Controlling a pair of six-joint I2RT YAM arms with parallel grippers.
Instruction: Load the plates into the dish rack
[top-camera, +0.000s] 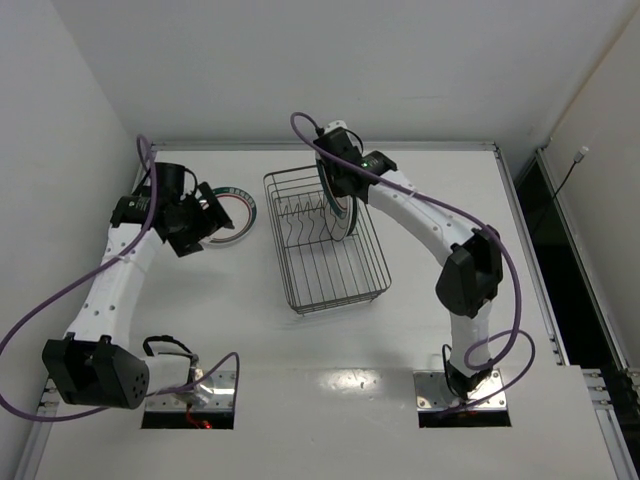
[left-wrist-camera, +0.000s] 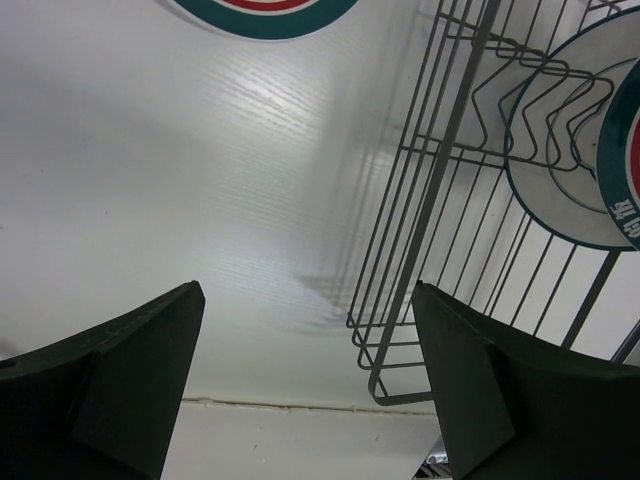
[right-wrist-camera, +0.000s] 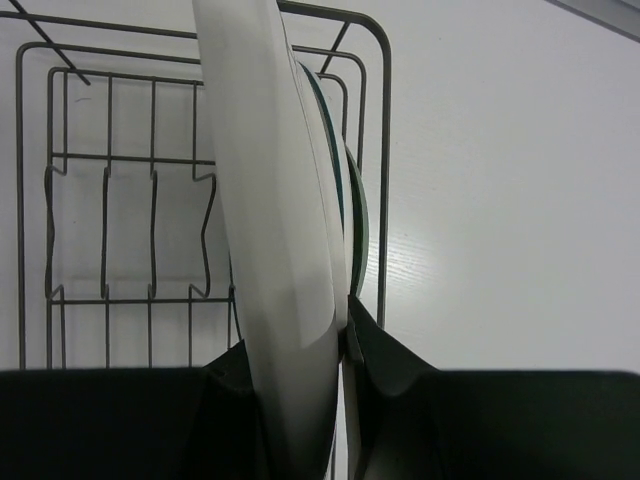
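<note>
right gripper (right-wrist-camera: 300, 345) pinches the white plate (right-wrist-camera: 270, 200) above the dish rack (right-wrist-camera: 385, 150), might clack racked plates (right-wrist-camera: 355, 220); left gripper (left-wrist-camera: 308, 330) wide, empty.

The top view looks steeply down from behind the arm bases toward twelve o'clock, taking in the whole bench (top-camera: 420, 330). The left wrist view sits low over the bench, the dish rack (left-wrist-camera: 430, 195) at its two o'clock. The right wrist view looks closely into that rack; all three share it.
</note>
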